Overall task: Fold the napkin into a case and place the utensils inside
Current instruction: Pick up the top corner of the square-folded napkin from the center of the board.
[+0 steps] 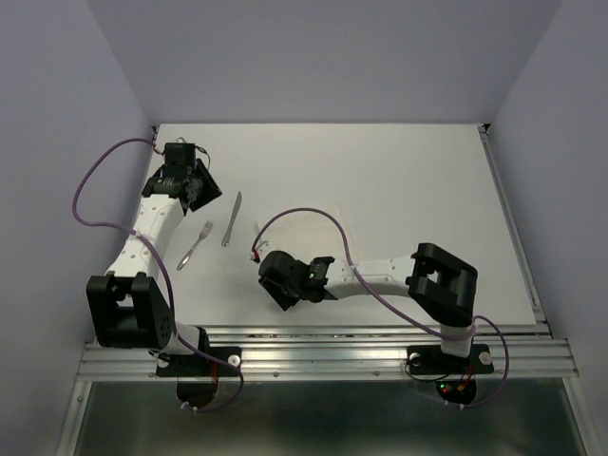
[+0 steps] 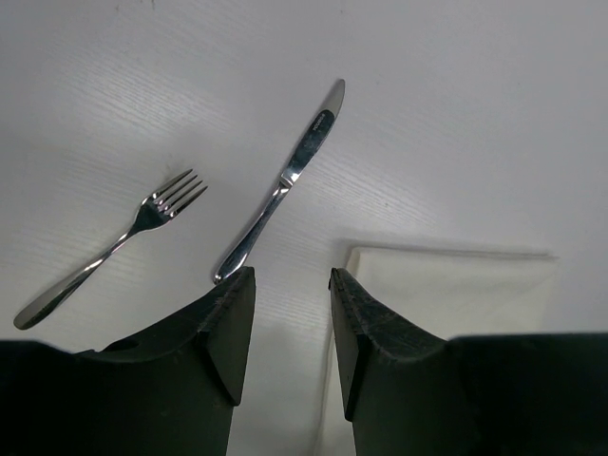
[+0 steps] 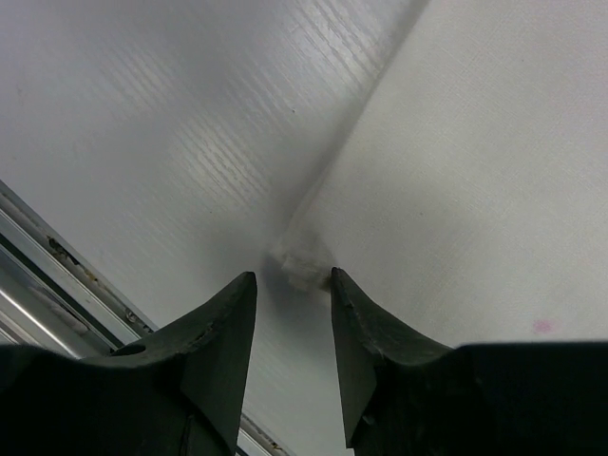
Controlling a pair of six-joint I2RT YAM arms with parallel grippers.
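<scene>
The napkin (image 3: 475,161) lies flat on the white table. It also shows in the left wrist view (image 2: 456,285) and only faintly in the top view (image 1: 304,242). Its near-left corner (image 3: 304,266) is crumpled up and sits between my right gripper's open jaws (image 3: 293,280), touching the right fingertip; that gripper shows low over the table in the top view (image 1: 278,294). The knife (image 2: 285,180) and fork (image 2: 114,247) lie side by side left of the napkin, as the top view shows for the knife (image 1: 232,218) and fork (image 1: 195,245). My left gripper (image 2: 293,285) is open and empty, hovering near the knife's handle end (image 1: 207,190). No folded case is in view.
The table's near edge with a metal rail (image 3: 57,275) is close to the right gripper. A purple cable (image 1: 304,214) loops over the napkin area. Walls enclose the table on the left, back and right.
</scene>
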